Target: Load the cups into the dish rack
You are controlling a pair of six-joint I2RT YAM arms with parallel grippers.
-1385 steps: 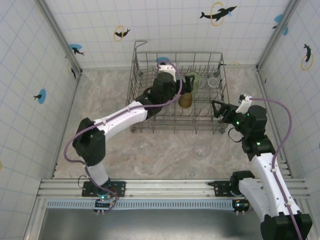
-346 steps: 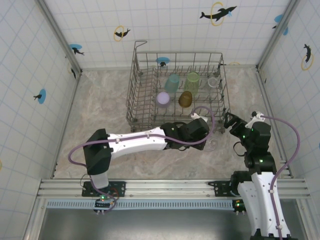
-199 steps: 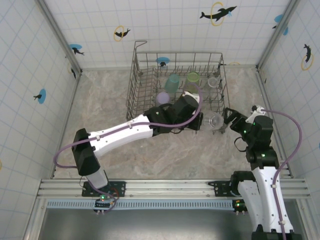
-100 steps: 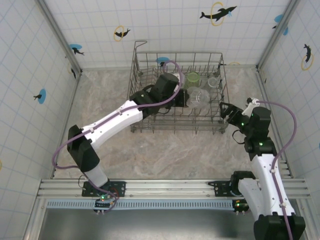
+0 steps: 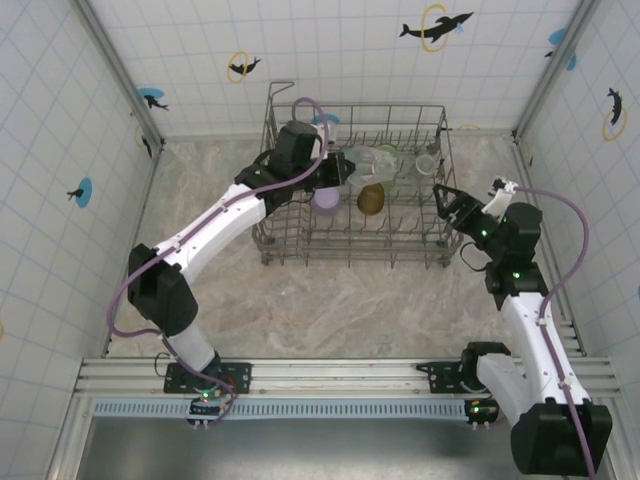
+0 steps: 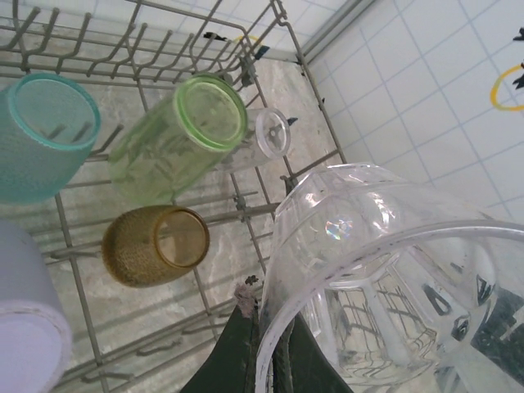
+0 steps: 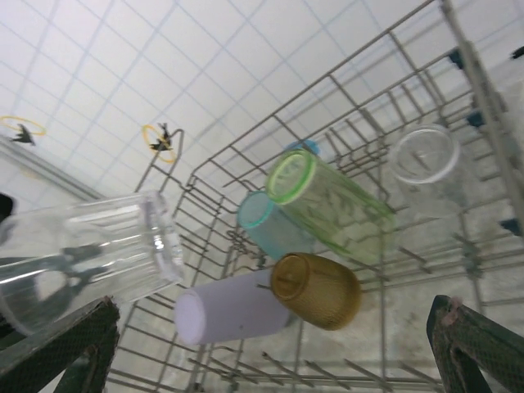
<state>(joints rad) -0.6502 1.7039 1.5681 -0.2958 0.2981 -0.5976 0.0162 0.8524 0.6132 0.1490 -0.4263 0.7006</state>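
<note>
Top external: clear cup (image 5: pixel 377 160) over rack (image 5: pixel 350 246)

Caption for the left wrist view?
Left tool holds a clear cup by its rim over the dish rack, where teal, lime, amber and lavender cups lie.

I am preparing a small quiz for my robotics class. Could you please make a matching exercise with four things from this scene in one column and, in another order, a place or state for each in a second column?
Column one:
1. large clear cup
2. lavender cup
3. small clear cup
4. right gripper

Column two:
a. open and empty, outside the dish rack
b. pinched at the rim by the left gripper, above the rack
c. in the rack, close to its right wall
d. in the rack, next to the amber cup

Pairs: 1-b, 2-d, 3-c, 4-a.
</note>
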